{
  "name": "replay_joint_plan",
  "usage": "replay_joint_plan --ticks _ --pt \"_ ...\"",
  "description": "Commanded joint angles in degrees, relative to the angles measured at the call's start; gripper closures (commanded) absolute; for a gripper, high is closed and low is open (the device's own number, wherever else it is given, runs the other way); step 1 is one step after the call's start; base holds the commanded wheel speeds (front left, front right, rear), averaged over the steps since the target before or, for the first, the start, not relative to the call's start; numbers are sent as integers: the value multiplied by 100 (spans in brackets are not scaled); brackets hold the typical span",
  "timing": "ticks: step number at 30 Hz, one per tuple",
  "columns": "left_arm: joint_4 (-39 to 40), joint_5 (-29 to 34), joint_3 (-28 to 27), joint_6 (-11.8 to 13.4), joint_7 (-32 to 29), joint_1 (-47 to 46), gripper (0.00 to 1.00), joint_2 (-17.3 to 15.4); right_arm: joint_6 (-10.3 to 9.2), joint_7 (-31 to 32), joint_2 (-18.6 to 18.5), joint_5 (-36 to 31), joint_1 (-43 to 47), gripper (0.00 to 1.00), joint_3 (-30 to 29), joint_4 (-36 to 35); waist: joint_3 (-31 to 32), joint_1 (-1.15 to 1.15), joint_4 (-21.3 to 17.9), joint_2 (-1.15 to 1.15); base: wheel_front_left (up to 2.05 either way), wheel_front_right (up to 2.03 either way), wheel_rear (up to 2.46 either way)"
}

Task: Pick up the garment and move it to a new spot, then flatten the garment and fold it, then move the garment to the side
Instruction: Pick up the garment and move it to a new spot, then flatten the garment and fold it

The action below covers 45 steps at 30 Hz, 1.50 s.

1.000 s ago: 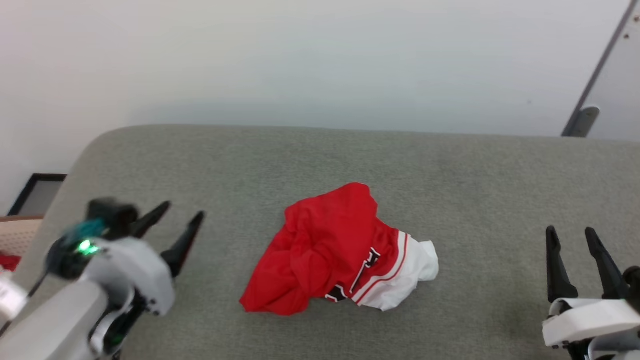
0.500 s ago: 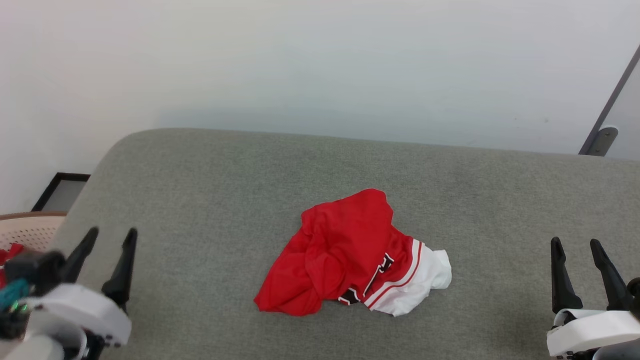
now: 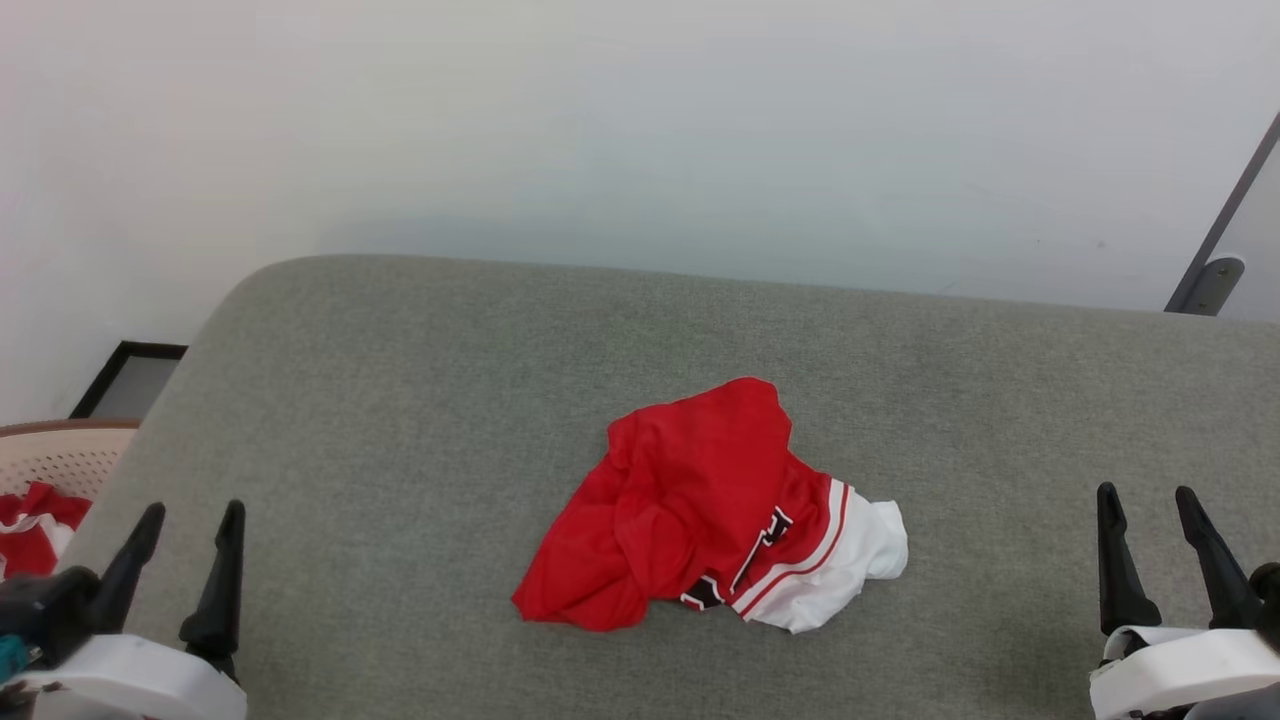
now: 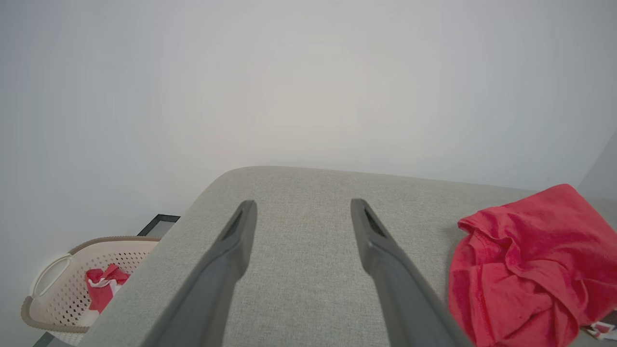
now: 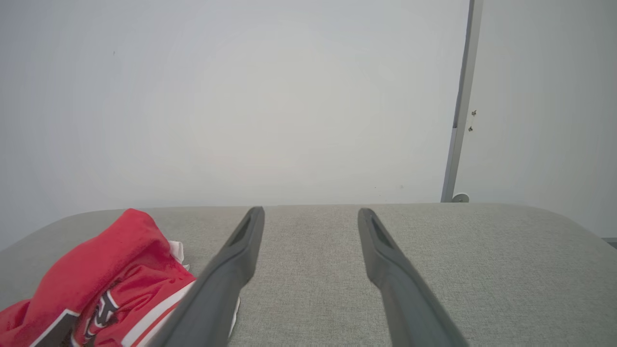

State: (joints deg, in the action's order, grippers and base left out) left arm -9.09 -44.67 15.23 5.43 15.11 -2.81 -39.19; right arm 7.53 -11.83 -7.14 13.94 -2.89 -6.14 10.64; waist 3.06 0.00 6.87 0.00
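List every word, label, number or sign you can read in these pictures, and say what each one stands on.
Black, white-outlined lettering on the crumpled red garment: folded into the cloth, only fragments show, not readable.
No readable text on the grey cushion or the basket.

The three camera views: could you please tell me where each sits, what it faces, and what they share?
Head view: on the head, looking forward and down at the garment on the grey cushion; left gripper lower left, right gripper lower right, both open.
Left wrist view: on the left wrist, looking along its fingers across the cushion to the wall; garment right, basket lower left.
Right wrist view: on the right wrist, looking along its fingers to the wall; garment lower left.
Shared: garment and cushion in all three.
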Motion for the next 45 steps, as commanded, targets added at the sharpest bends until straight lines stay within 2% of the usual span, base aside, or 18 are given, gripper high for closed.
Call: replay_joint_plan --ticks 1,11,18,22,29,40,41,42,43,44,45 --pt "15 75 -50 -39 2 86 0 41 -7 -3 7 -29 35 0 5 -9 -4 0 -3 0 0 0 0" --pt "52 210 -136 -120 2 116 0 159 -8 59 41 16 22 0 61 11 -55 0 30 0 0 0 0" --pt "165 262 -30 -136 -5 -8 0 242 -7 400 -68 68 -192 0 332 59 -204 0 281 0 0 0 0" --pt "218 315 71 -146 -17 -133 0 318 -8 814 -190 102 -445 0 504 144 -439 0 496 0 0 0 0" --pt "102 428 225 -268 -9 -436 0 548 -8 1940 -451 72 -908 0 951 648 -882 0 857 0 0 0 0" --pt "-239 604 324 -510 1 -796 0 898 -8 3425 -506 121 -1206 0 1019 1365 -1153 0 1150 0 0 0 0" --pt "-264 604 317 -542 1 -811 0 926 -8 3495 -513 108 -1212 6 1052 1413 -1160 0 1153 0 0 0 0" --pt "-287 626 308 -553 1 -822 0 944 -8 3512 -515 116 -1245 58 1078 1439 -1170 0 1154 0 0 0 0" --pt "-287 626 308 -553 1 -822 0 944 -8 3512 -515 116 -1245 58 1078 1439 -1170 0 1154 0 0 0 0" --pt "-314 648 295 -571 2 -838 0 964 -8 3519 -526 115 -1283 100 1111 1462 -1176 0 1152 0 0 0 0" --pt "-336 653 277 -600 2 -856 0 988 -8 3556 -543 112 -1307 100 1159 1491 -1178 0 1146 0 0 0 0"
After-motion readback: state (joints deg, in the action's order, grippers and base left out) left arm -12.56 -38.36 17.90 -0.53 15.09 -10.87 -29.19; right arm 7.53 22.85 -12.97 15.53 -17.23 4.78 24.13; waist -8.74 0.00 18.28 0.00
